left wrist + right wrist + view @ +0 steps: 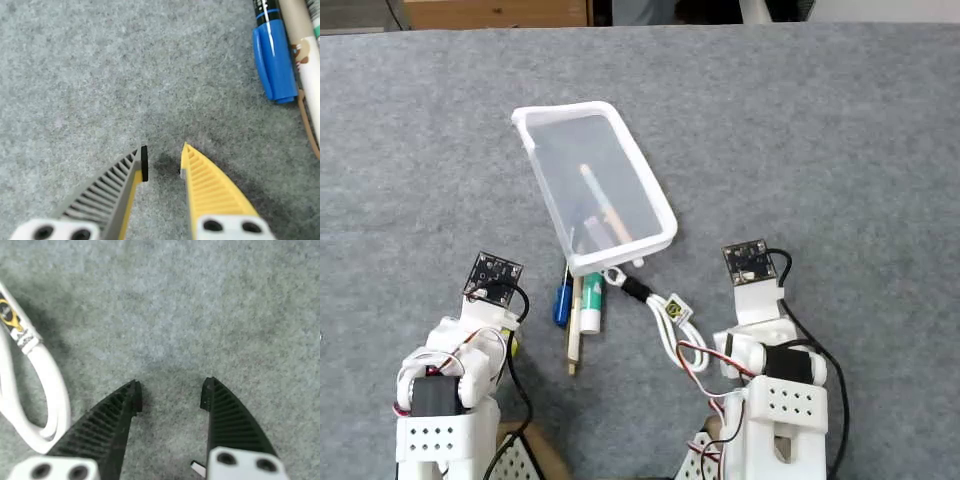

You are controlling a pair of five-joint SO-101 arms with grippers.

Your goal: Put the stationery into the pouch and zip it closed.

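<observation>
Grey counter [820, 150]: the loose stationery lies at 3 o'clock of the left arm, just below the pouch [650, 180].
Blue pen [561, 303], pencil [574, 335] and glue stick lie side by side with their axes running 12 to 6, at the pouch's 6 o'clock end; other pieces already sit inside. Left jaws are spread and empty, and that arm is the nearer one. Right jaws, also spread, hover beside the white strap [670, 320], which could snag a reach.

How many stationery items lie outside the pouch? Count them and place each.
3, side by side at the pouch's end nearest the arms: a blue-capped marker, a thin tan pencil, a white-and-green glue stick. Others may be hidden beneath.
</observation>
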